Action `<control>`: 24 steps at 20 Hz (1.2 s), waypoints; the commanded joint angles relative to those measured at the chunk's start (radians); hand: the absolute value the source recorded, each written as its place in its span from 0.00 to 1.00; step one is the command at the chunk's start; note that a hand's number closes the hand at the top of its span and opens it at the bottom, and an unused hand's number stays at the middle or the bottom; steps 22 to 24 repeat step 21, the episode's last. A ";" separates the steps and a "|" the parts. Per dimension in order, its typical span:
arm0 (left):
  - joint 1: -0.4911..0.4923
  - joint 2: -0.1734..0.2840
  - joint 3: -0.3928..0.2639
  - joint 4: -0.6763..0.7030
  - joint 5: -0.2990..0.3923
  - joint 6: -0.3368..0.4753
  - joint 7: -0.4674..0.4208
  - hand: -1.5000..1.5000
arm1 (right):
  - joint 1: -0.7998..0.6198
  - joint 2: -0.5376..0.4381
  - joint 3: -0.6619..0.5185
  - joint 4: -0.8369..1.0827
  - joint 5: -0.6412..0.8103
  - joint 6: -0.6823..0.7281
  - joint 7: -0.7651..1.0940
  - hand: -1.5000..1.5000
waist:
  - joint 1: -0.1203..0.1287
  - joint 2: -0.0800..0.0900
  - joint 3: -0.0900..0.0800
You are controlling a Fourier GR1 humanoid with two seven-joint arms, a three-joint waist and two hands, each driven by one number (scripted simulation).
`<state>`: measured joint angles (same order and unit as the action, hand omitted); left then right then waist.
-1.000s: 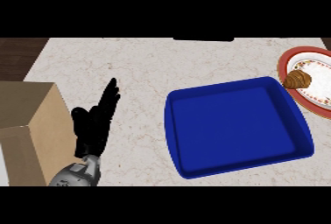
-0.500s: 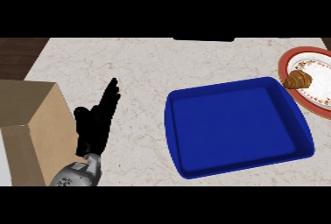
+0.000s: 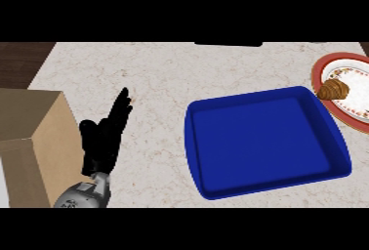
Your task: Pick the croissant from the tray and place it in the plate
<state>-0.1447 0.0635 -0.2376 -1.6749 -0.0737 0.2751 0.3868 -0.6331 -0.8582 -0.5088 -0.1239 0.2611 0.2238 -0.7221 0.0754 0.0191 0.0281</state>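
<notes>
The brown croissant lies on the left part of a red-rimmed plate at the counter's right edge. A blue tray with nothing in it sits just left of the plate, tilted slightly. My left hand rests at the lower left with straight fingers pointing up the counter, well apart from the tray. My right hand shows nowhere in the head view.
A tan cardboard box stands at the left edge, right beside my left hand. A dark object sits at the counter's far edge. The speckled counter runs between box and tray.
</notes>
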 commanded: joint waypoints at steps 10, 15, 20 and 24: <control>0.067 0.051 0.056 0.082 -0.019 -0.013 -0.025 0.50 | 0.045 -0.031 -0.051 0.015 -0.039 -0.030 -0.029 0.00 | -0.001 0.017 -0.017; 0.070 0.067 0.076 0.085 0.003 -0.045 -0.030 0.50 | 0.059 -0.065 -0.062 0.019 -0.043 -0.069 -0.004 0.00 | 0.011 0.023 -0.016; 0.075 0.054 0.068 0.089 -0.009 -0.043 -0.051 0.50 | 0.088 -0.062 -0.069 0.024 -0.047 -0.088 -0.016 0.00 | 0.010 0.024 -0.014; 0.091 0.034 0.043 0.090 -0.023 -0.031 -0.055 0.50 | 0.083 -0.052 -0.064 0.024 -0.041 -0.109 -0.005 0.00 | 0.018 0.024 -0.014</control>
